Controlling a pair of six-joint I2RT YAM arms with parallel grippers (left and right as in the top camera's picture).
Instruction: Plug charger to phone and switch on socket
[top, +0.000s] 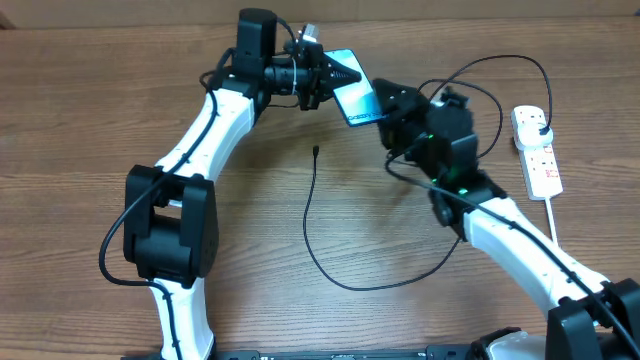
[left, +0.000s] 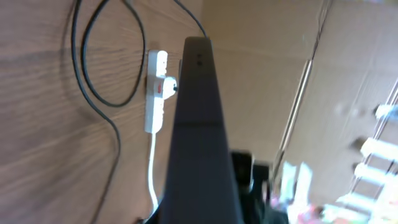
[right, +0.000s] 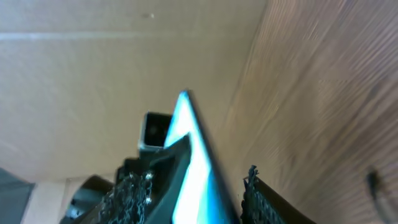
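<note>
The phone (top: 352, 100), slim with a light blue screen, is held up nearly flat above the table at the back middle. My left gripper (top: 338, 76) is shut on its far end. My right gripper (top: 385, 112) straddles its near end; in the right wrist view (right: 217, 165) one finger touches the phone (right: 196, 168) and a gap shows at the other. The charger cable (top: 310, 220) lies in a loop on the table, its free tip (top: 315, 152) below the phone. Its plug (top: 541, 127) sits in the socket strip (top: 540, 165) at the right. In the left wrist view the phone (left: 199, 137) hides my fingers.
The white power strip (left: 155, 99) and its white cord, with loops of black cable (left: 84, 68), show past the phone in the left wrist view. A cardboard wall (top: 500, 15) stands along the table's back edge. The wooden table (top: 80, 100) extends left.
</note>
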